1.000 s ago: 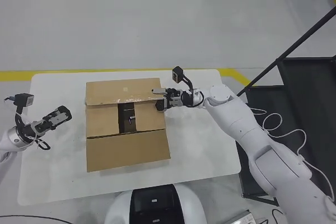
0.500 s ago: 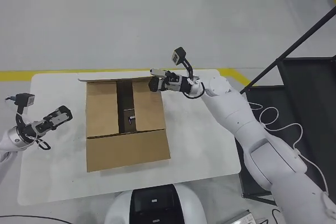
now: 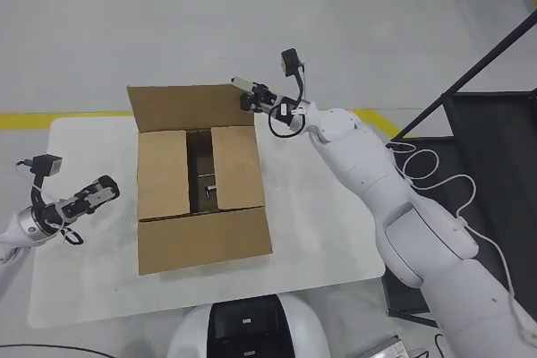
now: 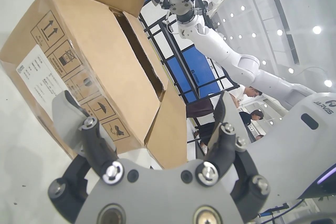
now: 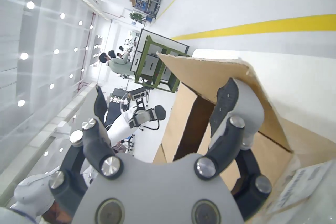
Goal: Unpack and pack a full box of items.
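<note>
A brown cardboard box (image 3: 174, 179) stands in the middle of the white table (image 3: 322, 224). Its far flap (image 3: 186, 106) leans outward past upright, and its near flap (image 3: 204, 237) lies folded outward. Two inner flaps leave a dark gap (image 3: 198, 161) where a dark item (image 3: 210, 190) shows. My right gripper (image 3: 248, 94) is open at the far flap's upper right corner, and one finger (image 5: 231, 101) rests against the flap (image 5: 210, 72). My left gripper (image 3: 98, 192) hovers open and holds nothing, left of the box (image 4: 105, 51) and apart from it.
A black metal rack (image 3: 483, 161) stands off the table's right side. A yellow floor line (image 3: 36, 118) runs behind the table. Bare tabletop lies on both sides of the box.
My right gripper swung the far flap from lying over the box up past upright, moving toward the far edge. The left arm shifted only slightly.
</note>
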Robot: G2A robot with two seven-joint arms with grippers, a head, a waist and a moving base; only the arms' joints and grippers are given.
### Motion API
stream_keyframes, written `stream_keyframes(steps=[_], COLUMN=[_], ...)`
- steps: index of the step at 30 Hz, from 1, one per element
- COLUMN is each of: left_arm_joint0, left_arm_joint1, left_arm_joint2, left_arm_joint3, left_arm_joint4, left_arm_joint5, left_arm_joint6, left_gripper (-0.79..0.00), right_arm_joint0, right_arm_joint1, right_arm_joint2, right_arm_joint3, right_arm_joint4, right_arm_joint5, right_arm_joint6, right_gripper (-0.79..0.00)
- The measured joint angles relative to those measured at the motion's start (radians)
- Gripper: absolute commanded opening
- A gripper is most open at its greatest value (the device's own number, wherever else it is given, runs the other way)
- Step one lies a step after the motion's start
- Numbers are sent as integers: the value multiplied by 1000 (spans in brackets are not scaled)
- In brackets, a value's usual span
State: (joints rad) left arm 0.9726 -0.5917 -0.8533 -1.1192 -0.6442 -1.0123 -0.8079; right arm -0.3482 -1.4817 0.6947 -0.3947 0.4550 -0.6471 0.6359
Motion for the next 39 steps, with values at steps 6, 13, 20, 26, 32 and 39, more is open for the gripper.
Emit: stream_keyframes(steps=[6, 13, 20, 26, 32, 39], left_arm_joint0=[-4, -18, -36, -49, -61, -68], left_arm_joint1=[2, 2, -1, -1, -1, -3], left_arm_joint2=[5, 24, 45, 60, 71, 69], left_arm_joint3=[-4, -3, 7, 14, 11, 1], left_arm_joint4=[3, 4, -2, -4, -4, -23], left_arm_joint5=[0, 0, 1, 0, 0, 0], left_arm_joint6=[0, 0, -1, 0, 0, 0], left_gripper=[0, 0, 0, 0, 0, 0], right_arm_joint0=[25, 37, 43, 46, 42, -12], right_arm_joint1=[-39, -74, -103, -117, -114, -109], right_arm_joint2=[-35, -56, -72, -63, -24, 12], right_arm_joint3=[69, 122, 156, 163, 136, 75], right_arm_joint4=[-104, -172, -238, -249, -193, -93], right_arm_joint5=[51, 96, 145, 116, -19, -17], right_arm_joint6=[-112, -153, -177, -174, -64, 206], right_gripper=[0, 0, 0, 0, 0, 0])
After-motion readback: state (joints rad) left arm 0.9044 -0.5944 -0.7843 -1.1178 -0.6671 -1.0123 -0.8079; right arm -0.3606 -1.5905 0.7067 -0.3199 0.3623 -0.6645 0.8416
